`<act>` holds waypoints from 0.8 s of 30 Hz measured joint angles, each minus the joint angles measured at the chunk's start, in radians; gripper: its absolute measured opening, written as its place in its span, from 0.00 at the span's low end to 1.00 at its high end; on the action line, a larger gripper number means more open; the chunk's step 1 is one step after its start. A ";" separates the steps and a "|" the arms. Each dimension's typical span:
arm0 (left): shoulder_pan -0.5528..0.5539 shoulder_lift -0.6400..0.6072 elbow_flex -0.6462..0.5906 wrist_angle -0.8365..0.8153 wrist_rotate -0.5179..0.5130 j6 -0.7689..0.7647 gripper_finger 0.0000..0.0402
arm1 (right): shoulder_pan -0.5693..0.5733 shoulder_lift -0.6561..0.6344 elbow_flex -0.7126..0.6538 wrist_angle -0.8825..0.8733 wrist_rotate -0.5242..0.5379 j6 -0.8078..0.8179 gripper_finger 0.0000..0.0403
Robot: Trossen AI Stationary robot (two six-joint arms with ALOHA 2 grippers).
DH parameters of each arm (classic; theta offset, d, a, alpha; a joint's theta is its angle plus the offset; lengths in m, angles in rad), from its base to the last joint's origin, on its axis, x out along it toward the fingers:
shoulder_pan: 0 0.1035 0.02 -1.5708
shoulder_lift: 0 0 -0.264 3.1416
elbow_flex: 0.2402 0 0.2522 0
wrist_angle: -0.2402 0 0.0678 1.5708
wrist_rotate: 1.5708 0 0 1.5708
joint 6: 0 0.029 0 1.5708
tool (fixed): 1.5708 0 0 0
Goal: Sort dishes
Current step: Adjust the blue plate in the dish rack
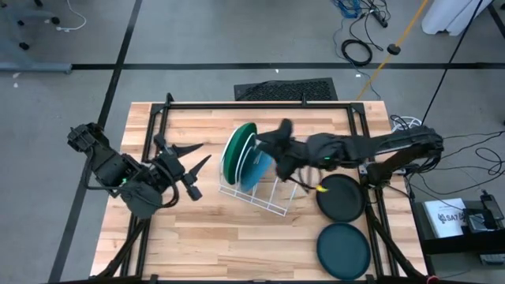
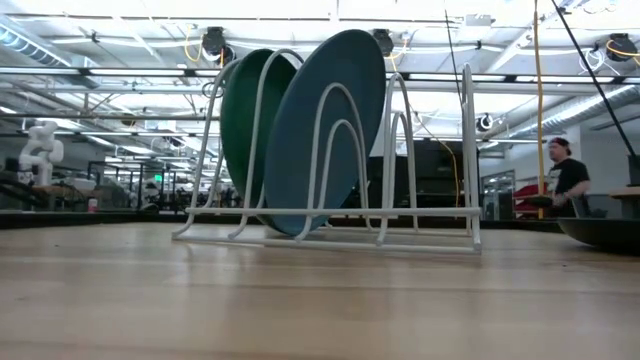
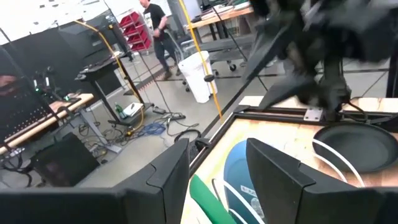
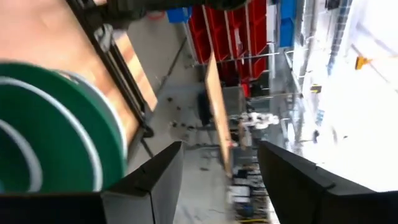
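Observation:
A green plate (image 1: 235, 154) and a bright blue plate (image 1: 254, 170) stand on edge side by side in the white wire rack (image 1: 264, 199) at the table's middle; the low view shows them as well, green (image 2: 248, 120) and blue (image 2: 330, 120). A black plate (image 1: 341, 197) lies flat to the right of the rack. A dark teal plate (image 1: 343, 250) lies flat near the front right. My right gripper (image 1: 273, 147) is open and empty above the rack, over the blue plate. My left gripper (image 1: 207, 151) is open and empty left of the rack, pointing at it.
A black frame (image 1: 260, 104) runs around the table's far side and both sides. Bare wood lies in front of the rack and at the near left. A person (image 2: 566, 180) stands in the room behind the table.

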 joint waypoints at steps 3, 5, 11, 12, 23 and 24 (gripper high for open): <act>0.011 0.023 0.000 -0.001 0.009 -0.010 0.42 | 0.023 -0.076 0.000 -0.117 -0.001 0.139 0.49; 0.020 0.042 0.000 -0.001 0.024 -0.010 0.42 | 0.033 -0.126 0.000 -0.213 -0.002 0.263 0.49; 0.072 0.103 0.000 0.006 0.093 -0.011 0.42 | 0.053 -0.225 0.000 -0.558 -0.059 0.628 0.49; 0.081 0.113 0.000 0.010 0.111 -0.011 0.42 | 0.055 -0.232 0.001 -0.605 -0.072 0.675 0.49; 0.192 0.173 0.000 0.062 0.160 -0.006 0.42 | 0.034 -0.136 -0.025 -0.721 -0.213 0.822 0.49; 0.196 0.174 0.000 0.062 0.163 -0.008 0.42 | 0.031 -0.119 -0.025 -0.723 -0.235 0.826 0.49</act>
